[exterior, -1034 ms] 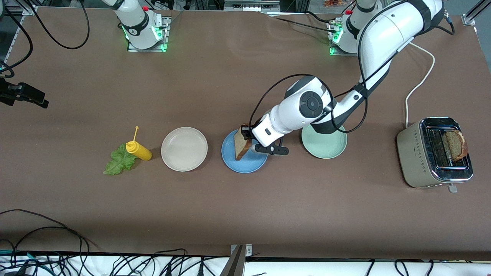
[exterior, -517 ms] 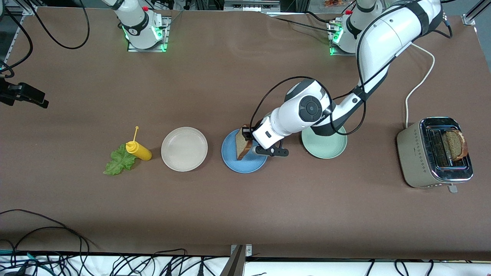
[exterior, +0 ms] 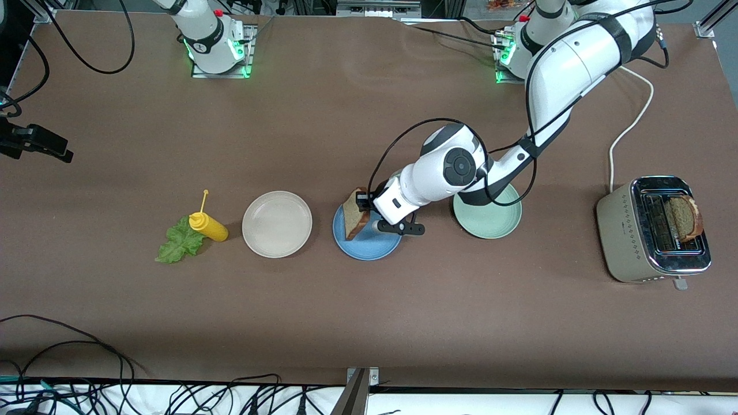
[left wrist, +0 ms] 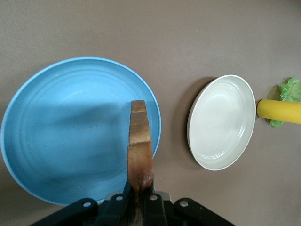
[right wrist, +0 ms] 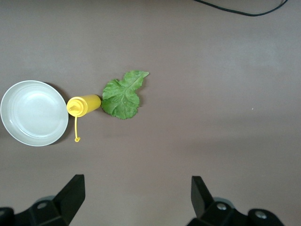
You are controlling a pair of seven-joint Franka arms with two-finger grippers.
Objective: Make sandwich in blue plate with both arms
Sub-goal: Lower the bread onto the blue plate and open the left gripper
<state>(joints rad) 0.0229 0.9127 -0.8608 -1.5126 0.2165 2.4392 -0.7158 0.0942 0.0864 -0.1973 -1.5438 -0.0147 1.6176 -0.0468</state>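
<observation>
The blue plate (exterior: pixel 377 248) lies mid-table between a beige and a pale green plate. My left gripper (exterior: pixel 362 203) hangs over it, shut on a brown bread slice (exterior: pixel 350 219) that stands on edge and leans. In the left wrist view the slice (left wrist: pixel 140 141) shows edge-on over the blue plate (left wrist: pixel 66 127), held in the left gripper (left wrist: pixel 140 200). A second slice (exterior: pixel 684 218) sticks out of the toaster (exterior: pixel 628 230). The lettuce leaf (exterior: pixel 177 245) lies flat beside a yellow bottle. My right gripper (right wrist: pixel 136 190) is open high above bare table, with the lettuce (right wrist: pixel 123 94) below.
A yellow squeeze bottle (exterior: pixel 210 226) lies against the lettuce. The beige plate (exterior: pixel 277 223) sits beside it, and the pale green plate (exterior: pixel 490 222) lies partly under the left arm. The toaster's white cord (exterior: pixel 631 124) runs toward the left arm's base. Cables line the table's near edge.
My left gripper has carried the bread slice a little toward the right arm's end over the blue plate, and the slice leans more. The right arm has not moved.
</observation>
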